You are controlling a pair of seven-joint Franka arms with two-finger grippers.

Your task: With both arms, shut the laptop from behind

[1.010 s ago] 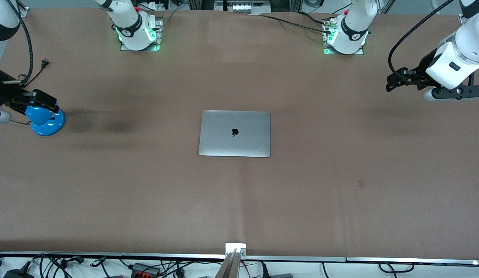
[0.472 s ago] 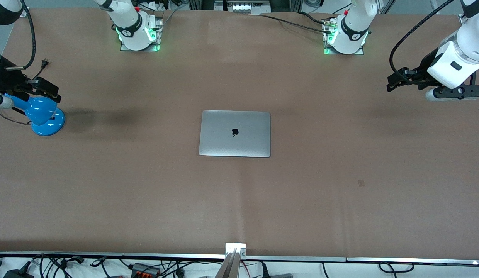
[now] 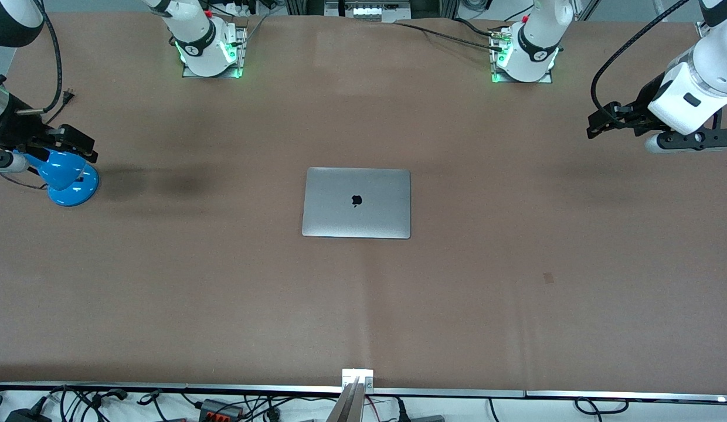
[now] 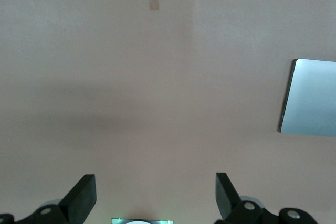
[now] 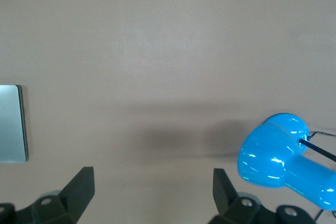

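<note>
Left gripper hangs over bare table at the left arm's end, at about two o'clock from the laptop on the front view's face, and its fingers are spread wide with nothing between them. Right gripper hangs at about ten o'clock from the laptop, over the table just beside a blue lamp; its fingers are also spread wide and hold nothing, and the lamp head lies outside them. Both arms are well apart from the laptop. It lies in the middle of the table with the lid flat down and the black logo facing up, so I judge the closing as already done. Its body looks thin, stiff and smooth metal, probably rather heavy for its size and slippery for the pads, and the screen inside is fragile. If the lid needs more pressing, I would push softly on its top face near the two corners, one gripper at each, and not pinch the thin edge.
</note>
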